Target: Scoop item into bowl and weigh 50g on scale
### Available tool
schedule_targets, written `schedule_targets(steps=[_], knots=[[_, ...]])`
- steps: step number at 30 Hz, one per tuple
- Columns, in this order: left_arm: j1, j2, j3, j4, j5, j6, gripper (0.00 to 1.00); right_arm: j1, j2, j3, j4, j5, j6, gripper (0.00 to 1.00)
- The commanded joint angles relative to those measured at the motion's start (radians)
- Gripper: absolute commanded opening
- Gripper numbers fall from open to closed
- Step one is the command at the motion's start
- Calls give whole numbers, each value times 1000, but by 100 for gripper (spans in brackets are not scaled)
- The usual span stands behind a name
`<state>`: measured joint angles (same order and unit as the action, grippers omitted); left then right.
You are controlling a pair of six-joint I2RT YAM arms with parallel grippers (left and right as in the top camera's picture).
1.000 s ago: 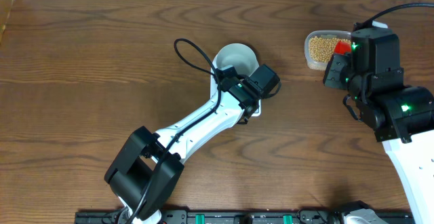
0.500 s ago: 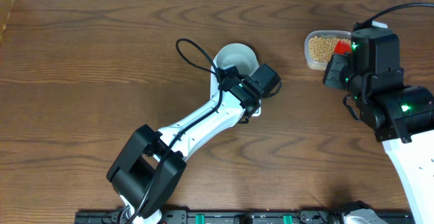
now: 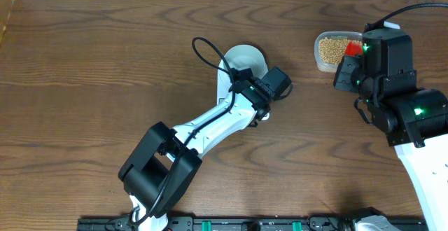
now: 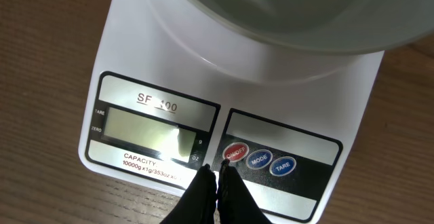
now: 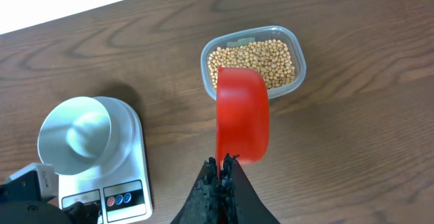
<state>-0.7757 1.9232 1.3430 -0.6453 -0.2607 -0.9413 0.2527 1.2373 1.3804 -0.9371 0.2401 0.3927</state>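
My shut, empty left tool [image 4: 217,175] points at the scale [image 4: 156,47], its red button [image 4: 235,153] just ahead-right; my right tool [image 5: 222,164] clamps the scoop [image 5: 242,119].

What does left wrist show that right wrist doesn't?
Left wrist only: the scale up close, its LCD with no digits legible, readable labels on the MODE button and TARE button, and the shut left tool just left of the red on/off button.
Right wrist only: the right tool shut on a red scoop that points at the clear tub of beans.
Both: the white bowl sitting on the scale, on the wooden table.
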Motion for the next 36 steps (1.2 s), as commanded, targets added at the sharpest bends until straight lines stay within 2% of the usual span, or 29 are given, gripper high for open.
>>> schedule_targets(steps=[1,36], knots=[[3,25,-5,5,-13,13,7,-5,17,18,3,13,-13,1],[3,95,-5,61,5,-2,7,-5,63,18,5,13,-13,1]])
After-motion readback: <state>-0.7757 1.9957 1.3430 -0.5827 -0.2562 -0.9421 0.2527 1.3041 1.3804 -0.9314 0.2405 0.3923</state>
